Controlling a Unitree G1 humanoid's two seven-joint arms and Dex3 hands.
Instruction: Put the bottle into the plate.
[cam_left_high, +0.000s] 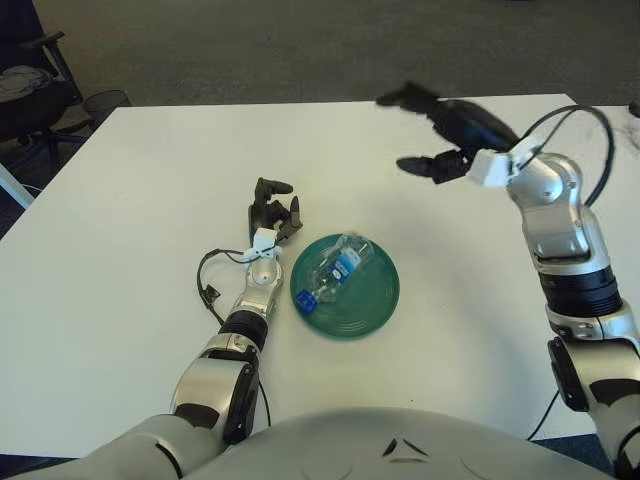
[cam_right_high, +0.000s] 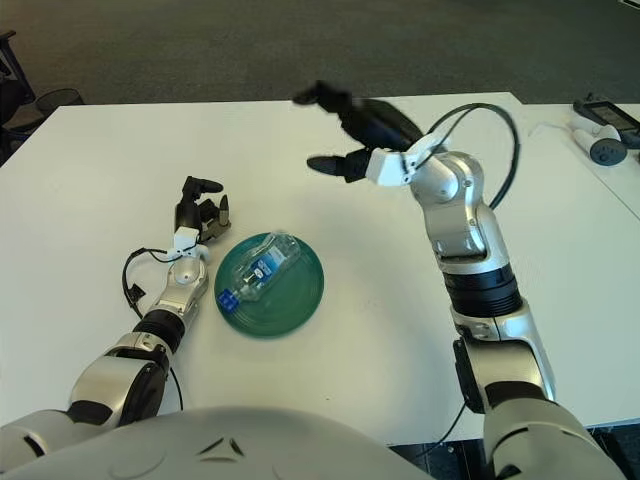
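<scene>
White table fills most of the view, with grey carpet beyond it and a dark chair at the far left corner. Near the middle of the table sits a green plate. On it lies the bottle, on its side, clear with a blue label and a blue cap; the cap end points toward the robot and to the left, near the plate's rim, while the base points away and to the right. Nothing grips it.

Right hand is raised above the far right part of the table, well apart from the plate. Its dark fingers are spread and hold nothing; the upper part of the hand is blurred, so the exact pose of each finger is hard to make out.

Left hand shows just beside the plate's left rim, a little farther back, with its forearm stretched along the table. Its fingers are loosely bent upward and empty. A thin black cable loops beside the left wrist.
</scene>
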